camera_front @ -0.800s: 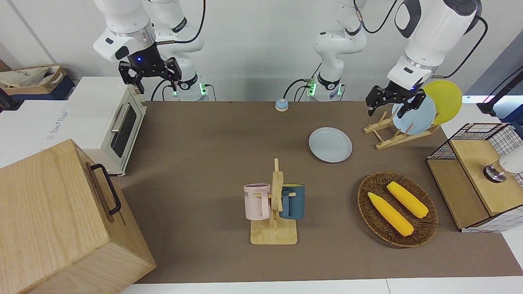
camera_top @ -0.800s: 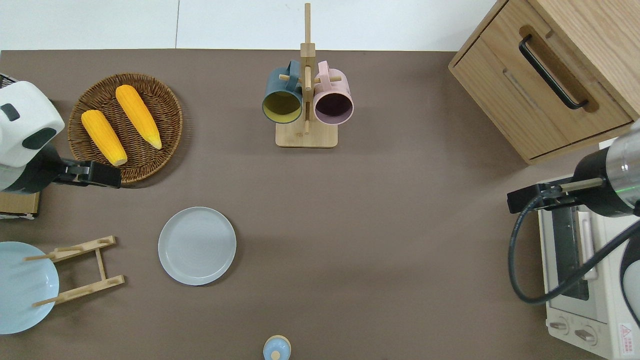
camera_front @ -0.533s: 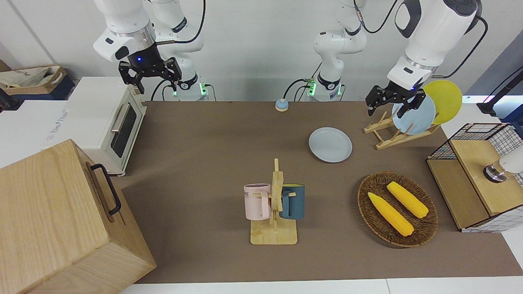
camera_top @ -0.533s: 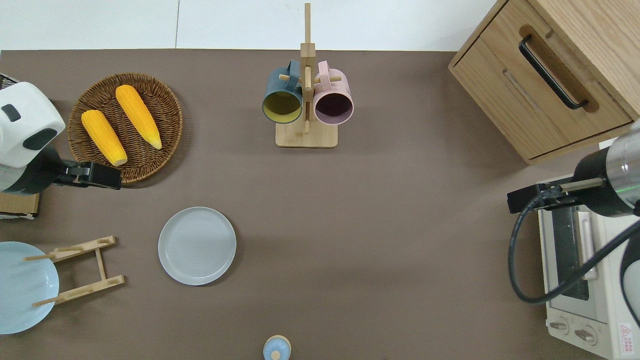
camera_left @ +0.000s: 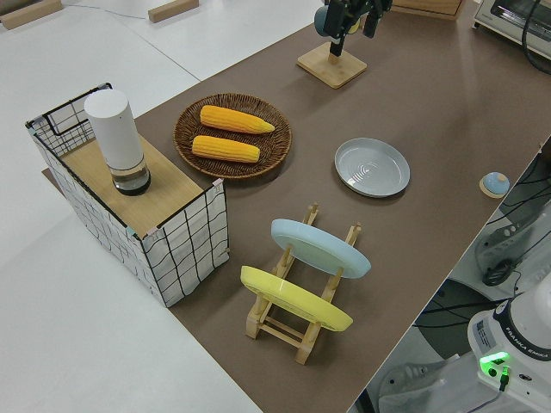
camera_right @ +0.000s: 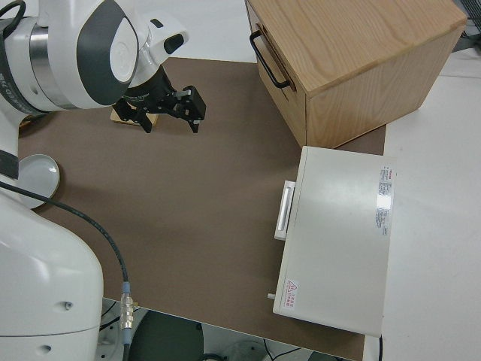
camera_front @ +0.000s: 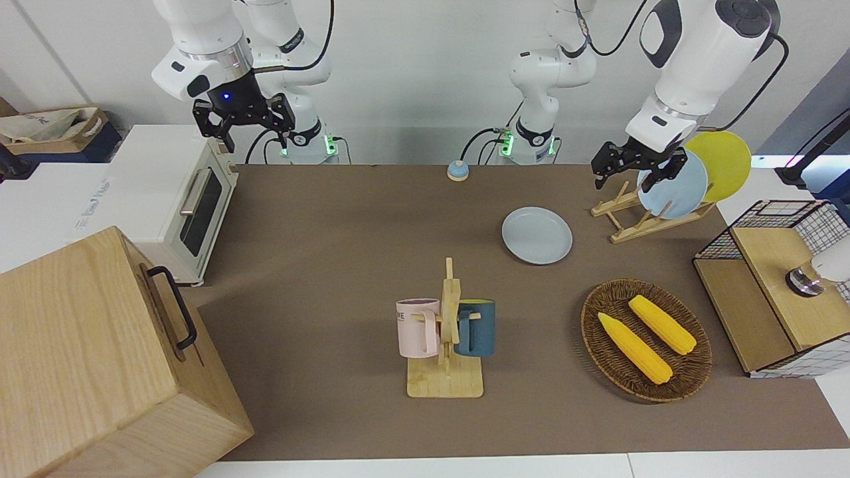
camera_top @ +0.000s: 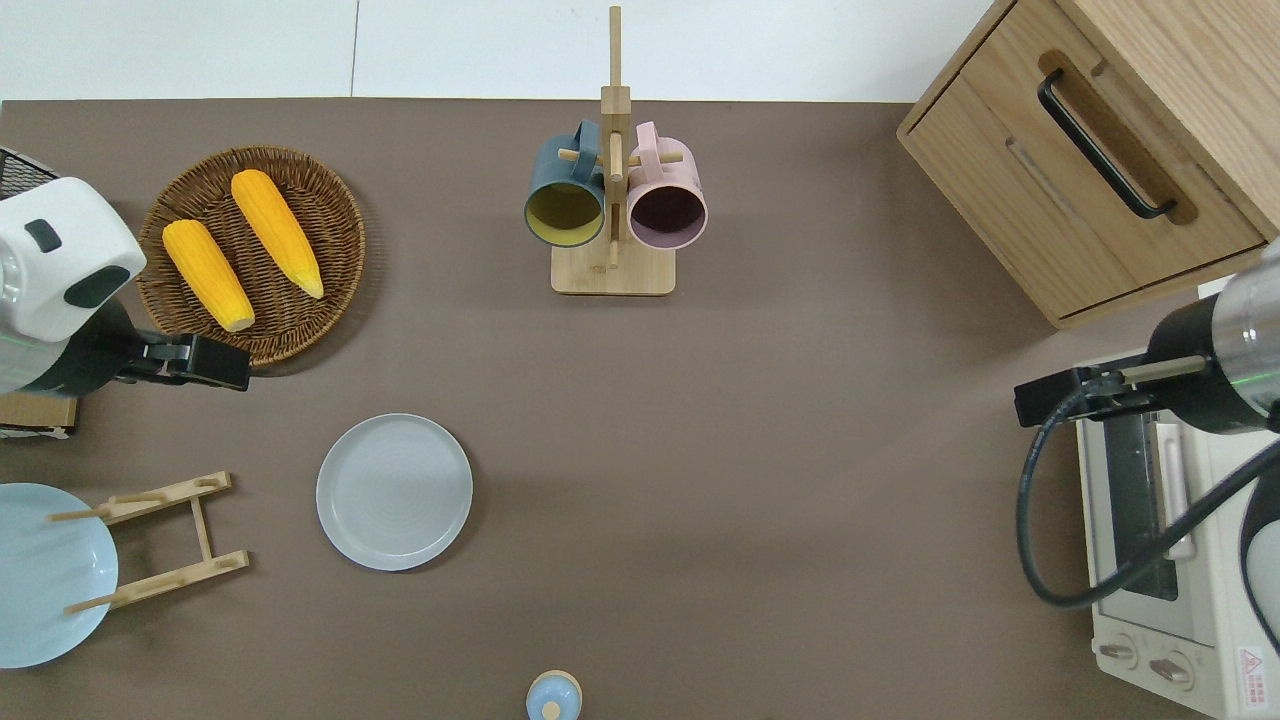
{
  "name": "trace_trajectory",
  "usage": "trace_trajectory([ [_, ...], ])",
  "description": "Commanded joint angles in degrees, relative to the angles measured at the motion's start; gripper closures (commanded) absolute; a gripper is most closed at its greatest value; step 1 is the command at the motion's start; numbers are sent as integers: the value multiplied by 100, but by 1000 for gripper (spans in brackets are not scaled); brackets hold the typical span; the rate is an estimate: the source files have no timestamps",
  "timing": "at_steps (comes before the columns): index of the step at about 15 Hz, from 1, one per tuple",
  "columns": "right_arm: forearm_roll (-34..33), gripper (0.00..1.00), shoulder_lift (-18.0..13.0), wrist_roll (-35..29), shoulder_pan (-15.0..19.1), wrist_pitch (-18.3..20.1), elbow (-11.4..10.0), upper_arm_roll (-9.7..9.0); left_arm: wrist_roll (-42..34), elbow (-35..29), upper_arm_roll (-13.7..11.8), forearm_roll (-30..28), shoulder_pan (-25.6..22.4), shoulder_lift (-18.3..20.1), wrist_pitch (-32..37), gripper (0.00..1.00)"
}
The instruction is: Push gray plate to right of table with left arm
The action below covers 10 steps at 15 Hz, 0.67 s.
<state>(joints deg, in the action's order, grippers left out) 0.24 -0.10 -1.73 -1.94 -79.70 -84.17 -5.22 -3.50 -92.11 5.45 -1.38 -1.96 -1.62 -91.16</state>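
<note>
A long brown table (camera_front: 345, 219) fills the scene, with two white robot arms standing along one long edge. At the right arm's end sits a large wooden cabinet (camera_front: 99, 358) with a black handle, and a white toaster oven (camera_front: 176, 199) nearer to the robots than it. At the left arm's end stands a wire-sided box (camera_front: 777, 292) holding a white cylinder. A wicker basket (camera_top: 345, 215) carrying two yellow corn cobs lies beside that box. The gray plate (camera_top: 394, 491) lies flat on the table, nearer to the robots than the basket and just beside a wooden dish rack (camera_top: 160, 540), on the side toward the table's middle; the rack holds a sky-blue plate (camera_front: 674, 186) and a yellow plate (camera_front: 724, 162) on edge. A wooden mug stand (camera_top: 612, 200) with a dark blue mug and a pink mug sits mid-table, farther from the robots. The left gripper (camera_top: 215, 365), fingers parted and holding nothing, hangs in the air over the basket's edge, apart from the gray plate. The right arm is parked, and its gripper (camera_front: 244, 119) also has its fingers spread. A small blue bell (camera_front: 457, 170) sits close to the robots' edge.
</note>
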Motion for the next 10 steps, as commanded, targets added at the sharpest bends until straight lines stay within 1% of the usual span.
trace_trajectory([
  [1, 46, 17, -43, 15, 62, 69, -3, -32, 42, -350, 0, 76, 12, 188, -68, 7],
  [7, 46, 17, -43, 15, 62, 69, 5, -32, 42, -1475, -9, 41, -41, 636, -902, 7],
  [10, 46, 17, -43, 6, 62, 69, -3, -32, 33, -2300, -44, 33, -41, 969, -1596, 7],
])
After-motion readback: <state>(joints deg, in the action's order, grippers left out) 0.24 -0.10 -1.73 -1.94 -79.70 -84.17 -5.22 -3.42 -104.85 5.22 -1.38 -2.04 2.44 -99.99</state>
